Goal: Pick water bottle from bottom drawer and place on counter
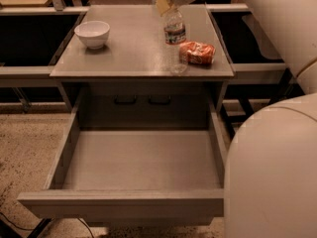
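Observation:
The water bottle (175, 33) is upright over the right half of the counter (133, 53), its clear base at or just above the surface. My gripper (166, 3) comes down from the top edge and is closed on the bottle's neck, hiding the cap. One pale finger pad (162, 4) shows at the bottle's left. The bottom drawer (141, 160) is pulled fully open below, and its grey floor is bare.
A white bowl (92, 33) stands at the counter's left rear. An orange-red snack bag (197, 52) lies just right of the bottle. One drawer front with two small dark handles sits under the counter. My white arm and body (277, 162) fill the right side.

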`<state>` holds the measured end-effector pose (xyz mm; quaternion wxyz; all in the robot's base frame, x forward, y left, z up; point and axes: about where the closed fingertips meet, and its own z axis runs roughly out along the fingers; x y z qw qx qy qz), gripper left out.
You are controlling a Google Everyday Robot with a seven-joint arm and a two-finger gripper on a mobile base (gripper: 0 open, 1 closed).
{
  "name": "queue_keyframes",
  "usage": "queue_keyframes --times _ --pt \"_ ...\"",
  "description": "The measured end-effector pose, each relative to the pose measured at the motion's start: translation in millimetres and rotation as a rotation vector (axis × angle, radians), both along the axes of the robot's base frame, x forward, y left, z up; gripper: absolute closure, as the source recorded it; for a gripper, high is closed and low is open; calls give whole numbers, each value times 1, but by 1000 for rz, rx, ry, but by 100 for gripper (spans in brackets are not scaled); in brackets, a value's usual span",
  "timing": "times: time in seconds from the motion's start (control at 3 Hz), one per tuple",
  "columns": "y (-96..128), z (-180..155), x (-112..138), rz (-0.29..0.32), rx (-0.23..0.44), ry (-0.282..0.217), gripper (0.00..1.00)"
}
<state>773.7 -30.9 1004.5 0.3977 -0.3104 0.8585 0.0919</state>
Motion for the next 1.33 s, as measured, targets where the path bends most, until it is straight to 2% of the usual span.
queue_keyframes --times 0.67,1.33 --pt "4 0 2 8 28 -8 100" --pt "8 8 4 19 95 -49 100"
